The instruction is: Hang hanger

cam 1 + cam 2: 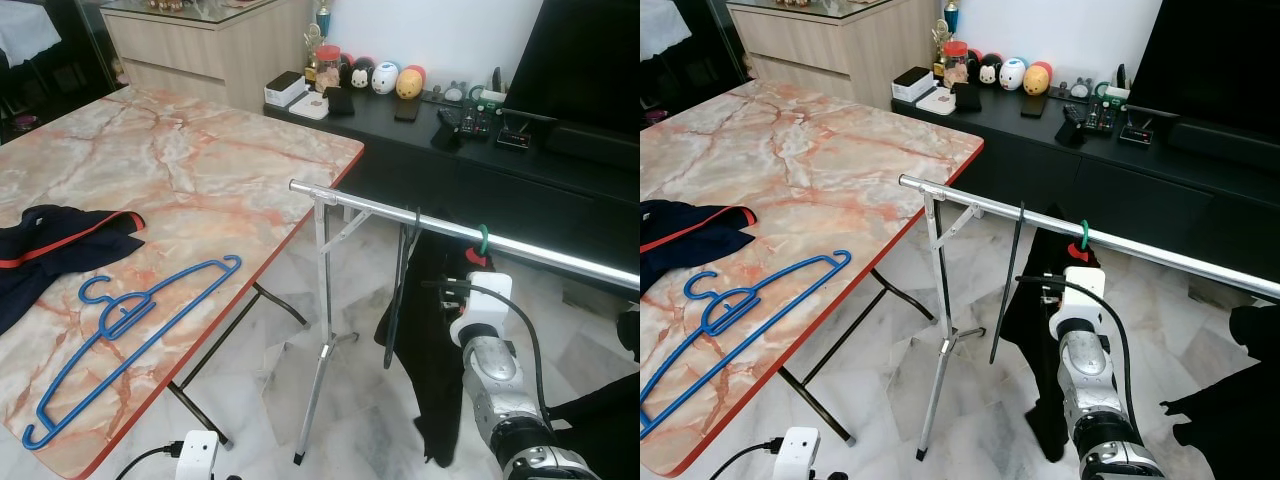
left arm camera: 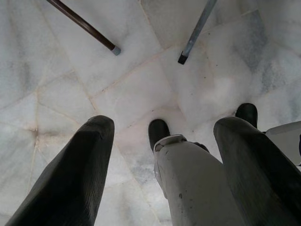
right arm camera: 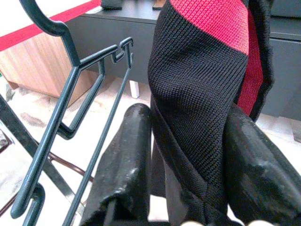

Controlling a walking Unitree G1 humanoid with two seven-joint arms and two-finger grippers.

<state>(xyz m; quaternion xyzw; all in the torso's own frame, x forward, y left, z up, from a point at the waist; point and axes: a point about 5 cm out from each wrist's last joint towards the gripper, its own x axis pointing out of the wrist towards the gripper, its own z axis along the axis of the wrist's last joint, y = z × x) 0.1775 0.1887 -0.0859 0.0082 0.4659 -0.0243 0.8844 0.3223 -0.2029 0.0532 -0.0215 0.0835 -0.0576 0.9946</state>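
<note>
Left eye view: right gripper [image 1: 462, 290] sits directly under the rail [image 1: 400, 214], against the black garment [image 1: 430, 330] on the green hanger [image 1: 482, 238]; the blue hanger [image 1: 120, 335] lies far off on the table [image 1: 210, 170].

Right wrist view: 2 fingers [image 3: 123, 169] pinch the knit.

Left wrist view: left gripper [image 2: 162, 165] is spread, empty, floorward.

Tabletop [image 1: 200, 170] showing pink-orange marble veining with a red edge. Blue hanger [image 1: 130, 330] lying on it, beside a navy garment with red trim [image 1: 60, 240]. Silver rail [image 1: 400, 215] carrying a green hook [image 1: 483, 238], a dark hanger [image 1: 1007, 285] and a black-and-red knit garment [image 3: 207, 70]. Floor [image 2: 141, 84] showing white marble. Cabinet [image 1: 480, 170] showing black.
</note>
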